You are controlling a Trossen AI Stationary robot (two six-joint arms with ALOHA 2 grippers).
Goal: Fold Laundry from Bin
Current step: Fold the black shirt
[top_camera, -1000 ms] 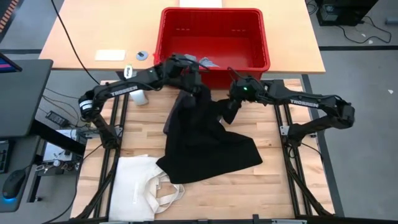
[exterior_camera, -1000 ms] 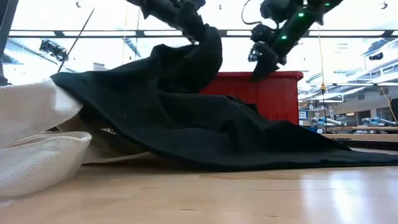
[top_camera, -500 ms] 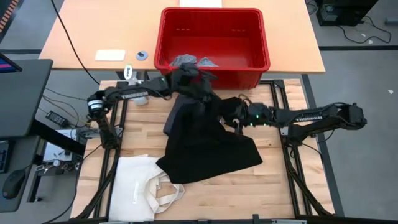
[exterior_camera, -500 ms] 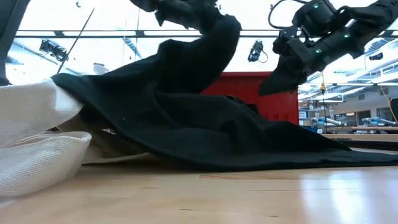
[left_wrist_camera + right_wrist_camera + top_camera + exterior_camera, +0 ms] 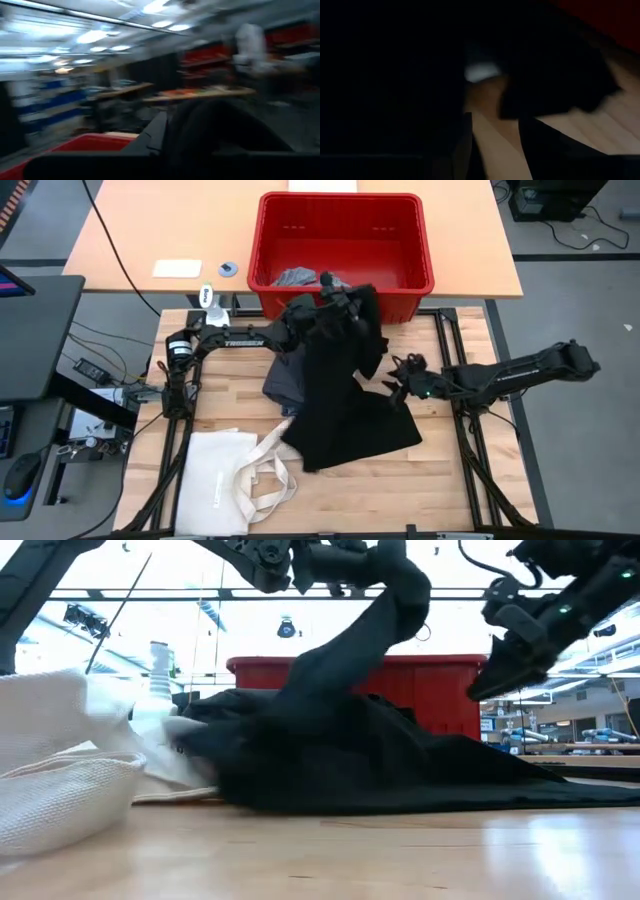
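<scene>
Wooden desk point(image 5: 440, 470) carries the black garment point(image 5: 340, 415), one end lifted by the left end effector point(image 5: 345, 298) pinching it beside the red bin point(image 5: 345, 210). Right end effector point(image 5: 395, 385) reaches low, fingers parted, at the cloth's edge.

Even overhead light, backlit low view, blurred left wrist, dark right wrist

Grey floor point(image 5: 570, 300) — ceiling lights point(image 5: 120, 590), perhaps.

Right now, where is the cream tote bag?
In the high view the tote bag lies on the table's near left corner, its handles reaching toward the black garment beside it.
</scene>
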